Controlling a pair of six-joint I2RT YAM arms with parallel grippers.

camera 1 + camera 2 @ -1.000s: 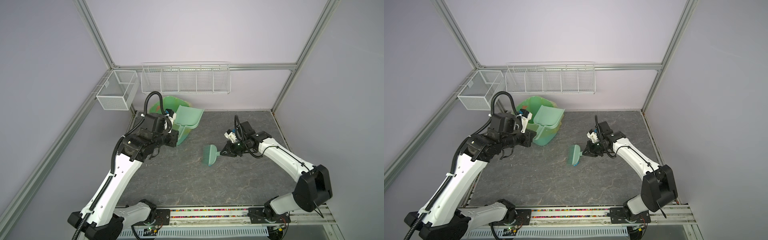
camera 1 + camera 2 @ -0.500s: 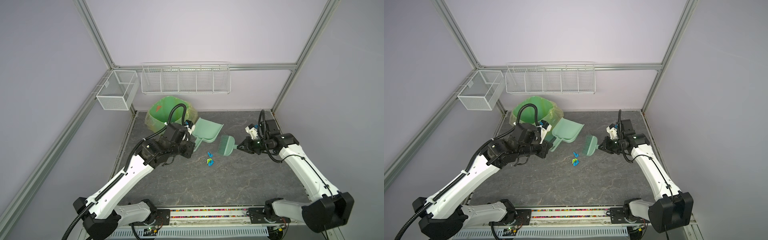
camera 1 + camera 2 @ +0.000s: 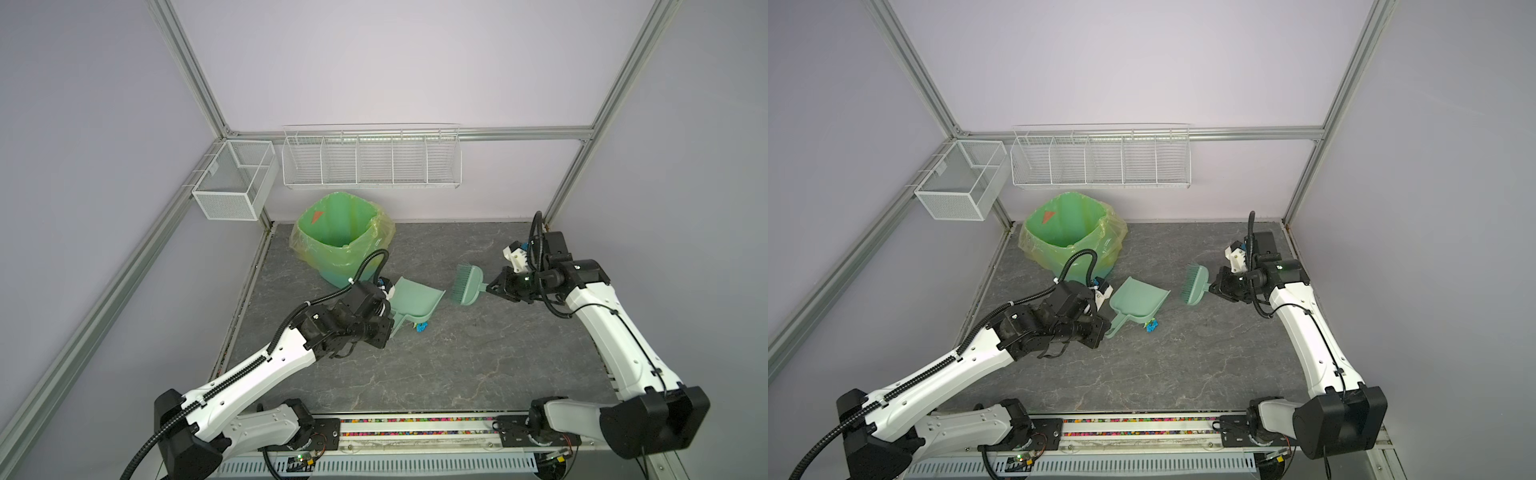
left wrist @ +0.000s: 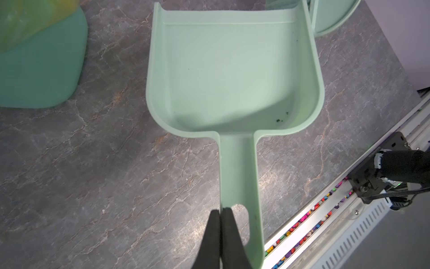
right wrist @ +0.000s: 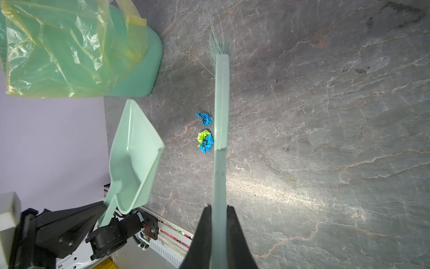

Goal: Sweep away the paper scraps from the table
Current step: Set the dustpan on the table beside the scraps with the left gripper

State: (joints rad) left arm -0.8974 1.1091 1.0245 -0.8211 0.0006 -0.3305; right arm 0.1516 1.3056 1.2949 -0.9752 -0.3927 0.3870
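paper scraps (image 5: 206,139): look light and soft, best pushed by the brush (image 5: 221,100), not pinched | left claw (image 4: 220,210): pinching dustpan (image 4: 232,69) handle | right claw (image 5: 220,207): pinching brush handle

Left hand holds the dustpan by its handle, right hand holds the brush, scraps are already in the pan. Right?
Not the scraps. The left wrist view shows the dustpan holding none; the paper scraps lie on the table outside it, as the right wrist view shows. The rest holds: left hand shut on the dustpan handle, right hand shut on the brush.
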